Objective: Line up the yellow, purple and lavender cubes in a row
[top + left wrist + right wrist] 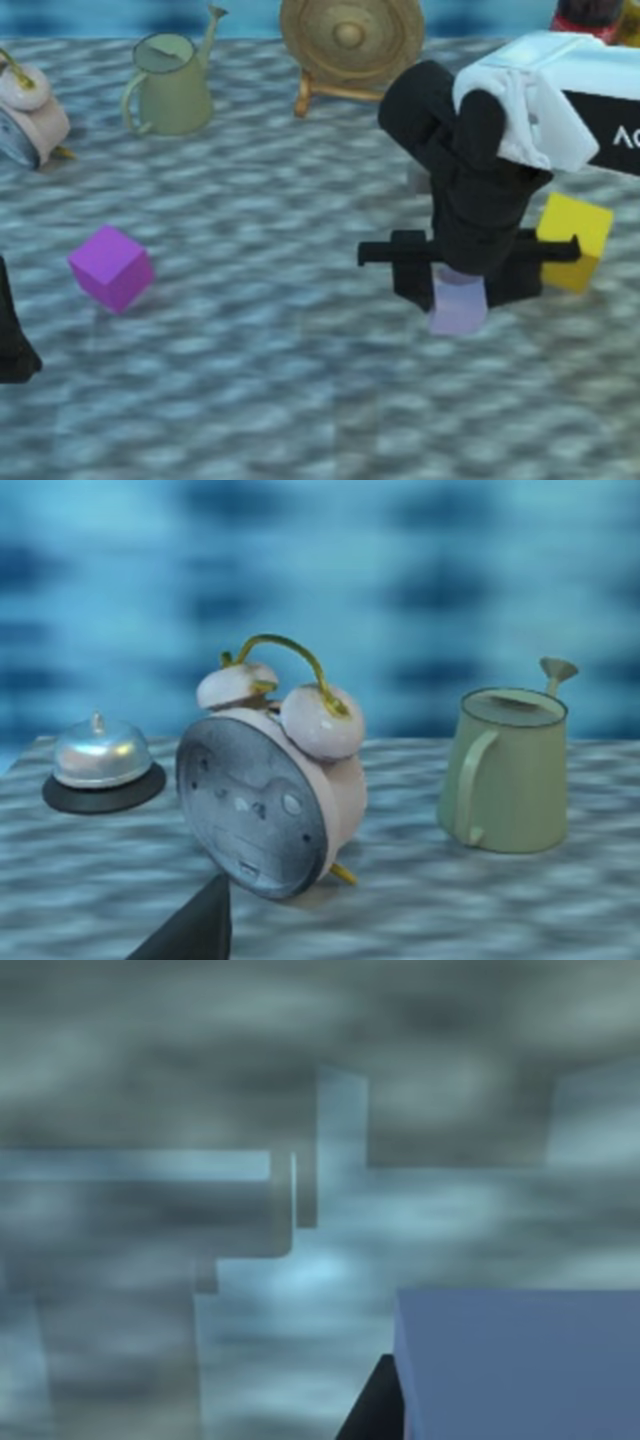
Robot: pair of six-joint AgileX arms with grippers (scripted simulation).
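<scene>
My right gripper [458, 282] hangs over the right half of the table, shut on the lavender cube [457, 305], which shows just below the black hand. In the right wrist view the lavender cube [520, 1365] fills the corner beside one dark finger [375, 1408], above the gripper's shadow on the table. The yellow cube [573, 238] sits just to the right of that hand, partly hidden by it. The purple cube [111, 267] rests alone on the left side. My left gripper [12, 350] is parked at the left edge, open, near the purple cube.
Along the back stand an alarm clock [30, 110], a green watering can [172, 85] and a round gong on a stand [350, 45]. The left wrist view shows a silver call bell [102, 763] beside the alarm clock [270, 800].
</scene>
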